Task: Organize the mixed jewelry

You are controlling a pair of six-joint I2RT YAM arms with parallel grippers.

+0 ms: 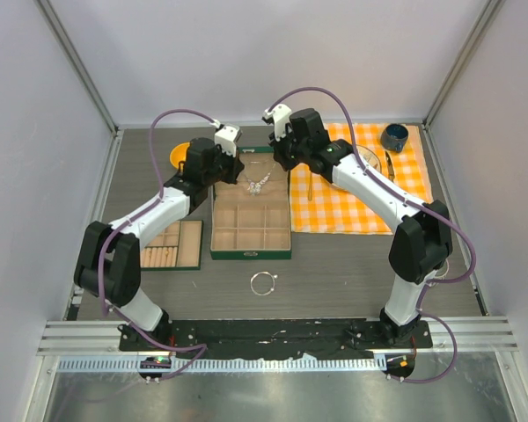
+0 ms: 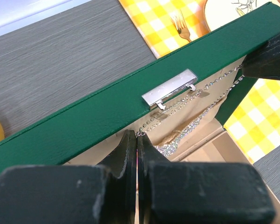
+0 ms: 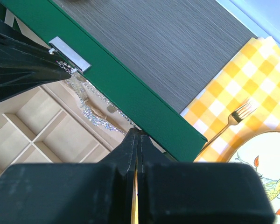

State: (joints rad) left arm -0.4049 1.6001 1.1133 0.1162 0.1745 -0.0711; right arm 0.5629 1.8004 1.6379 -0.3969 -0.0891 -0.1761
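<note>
A fine silver chain necklace with a sparkly middle hangs stretched inside the raised lid of the green jewelry box. My left gripper is shut on its left end. My right gripper is shut on its right end, seen in the right wrist view. The chain runs under the lid's silver clasp, and its sparkly part sags. A thin round bangle lies on the table in front of the box. No studs show.
The box's beige compartments lie below the lid. A beige-lined green tray lies at the left. An orange bowl is behind the left arm. A yellow checked cloth holds a plate, a gold fork and a dark cup.
</note>
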